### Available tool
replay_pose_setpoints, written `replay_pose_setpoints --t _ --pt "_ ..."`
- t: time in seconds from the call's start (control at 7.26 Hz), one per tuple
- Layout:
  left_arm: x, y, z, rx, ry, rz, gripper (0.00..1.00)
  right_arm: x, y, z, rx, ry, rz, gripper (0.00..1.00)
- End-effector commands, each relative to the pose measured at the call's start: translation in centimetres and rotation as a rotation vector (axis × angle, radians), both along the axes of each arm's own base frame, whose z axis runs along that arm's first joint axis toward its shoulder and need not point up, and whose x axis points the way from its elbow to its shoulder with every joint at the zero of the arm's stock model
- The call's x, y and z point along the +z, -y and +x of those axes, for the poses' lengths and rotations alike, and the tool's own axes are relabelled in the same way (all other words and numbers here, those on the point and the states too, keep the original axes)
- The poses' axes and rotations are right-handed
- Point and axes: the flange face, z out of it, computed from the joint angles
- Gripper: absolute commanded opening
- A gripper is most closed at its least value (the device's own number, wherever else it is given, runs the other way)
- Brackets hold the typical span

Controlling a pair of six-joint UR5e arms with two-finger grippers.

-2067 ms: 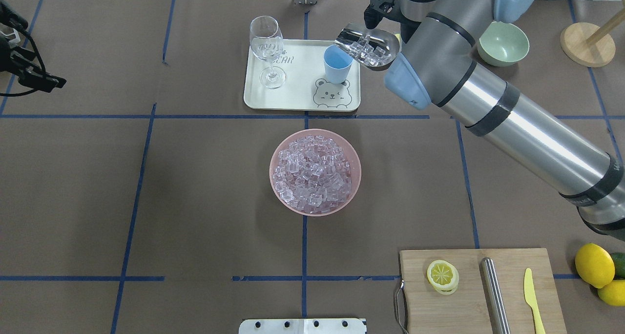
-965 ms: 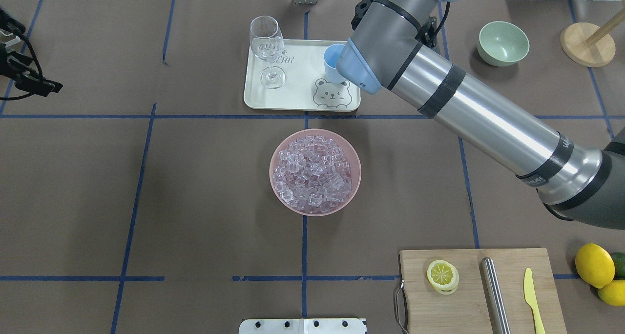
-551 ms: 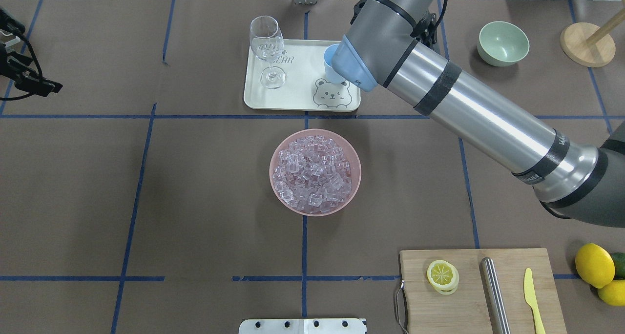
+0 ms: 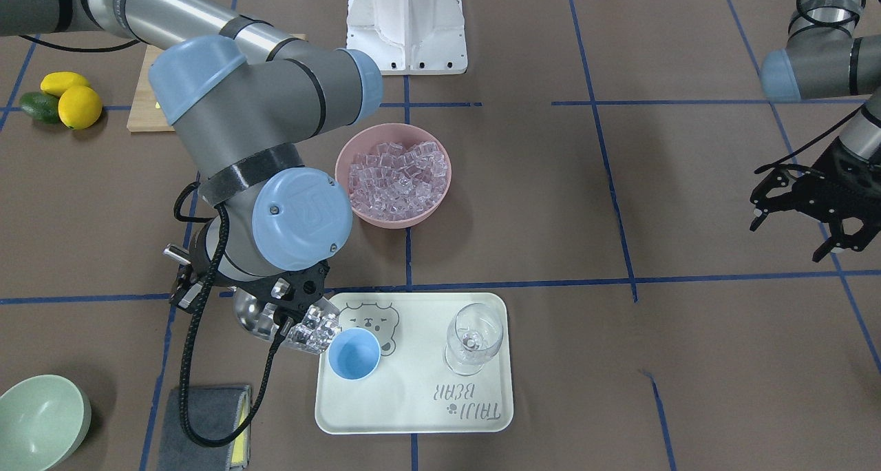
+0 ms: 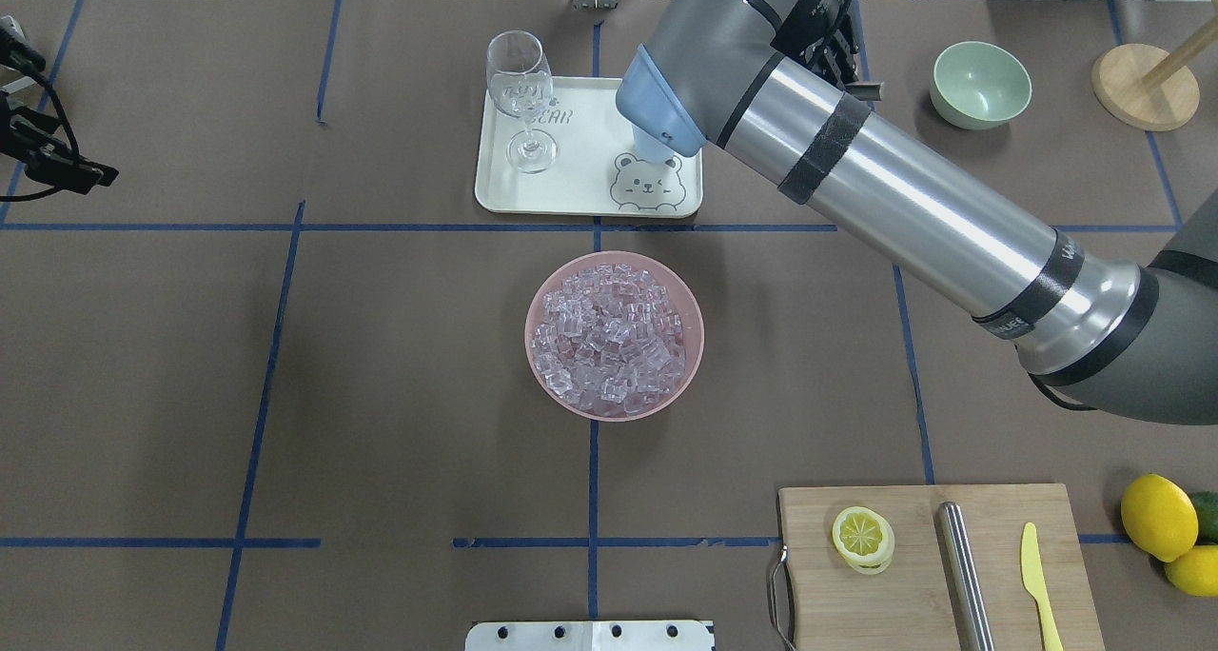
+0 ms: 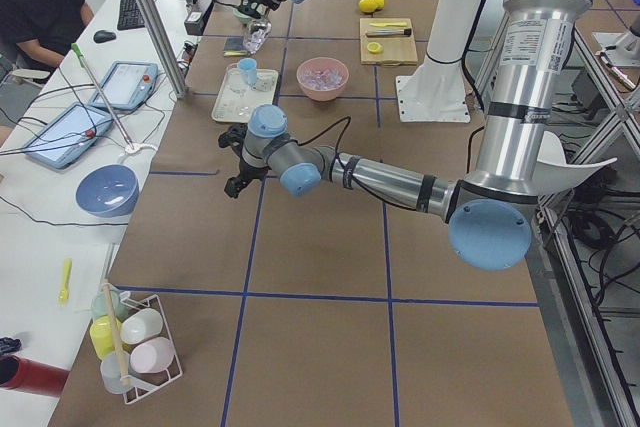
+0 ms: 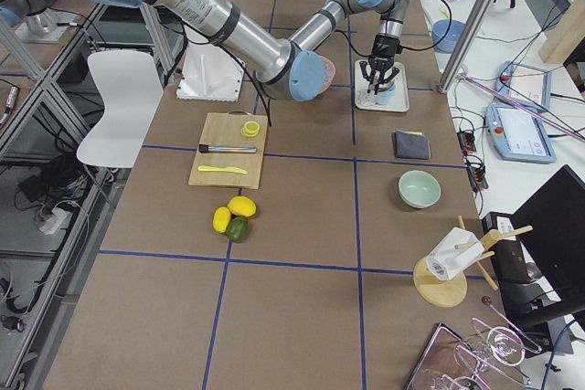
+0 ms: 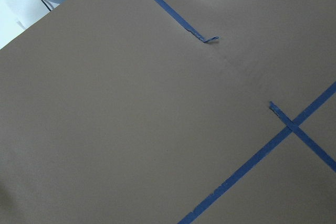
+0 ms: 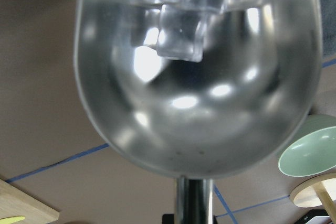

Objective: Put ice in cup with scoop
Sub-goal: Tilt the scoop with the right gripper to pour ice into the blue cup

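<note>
The right fingers [image 4: 294,293] pinch the scoop [image 4: 251,317] by its handle. Just below them, ice [image 4: 313,335] crowds the tilted lip beside the cup [image 4: 353,353] on the tray [image 4: 413,416]. Well apart, the left fingers [image 4: 835,240] hang spread above the desk [image 4: 619,388].

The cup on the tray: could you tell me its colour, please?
The cup is light blue, seen best in the front-facing view.
</note>
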Motion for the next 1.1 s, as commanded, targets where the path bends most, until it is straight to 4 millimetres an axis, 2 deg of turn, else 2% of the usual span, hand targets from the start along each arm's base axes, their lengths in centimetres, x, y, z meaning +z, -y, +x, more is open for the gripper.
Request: replay_pose_setpoints --t 0.0,0.28,0.96 --pt "0.1 0.0 0.0 0.0 0.0 -0.001 1.0 0.0 0.2 0.3 -0.011 -0.023 0.017 0.0" --pt "0.1 0.0 -0.1 -0.001 0.0 -0.001 1.0 -1.3 0.2 1.2 -0.058 -0.076 0.026 0.0" --pt "0.0 -0.3 0.0 0.02 -0.02 -0.011 1.0 -0.4 0.5 2.6 -0.169 -0.196 0.05 0.0"
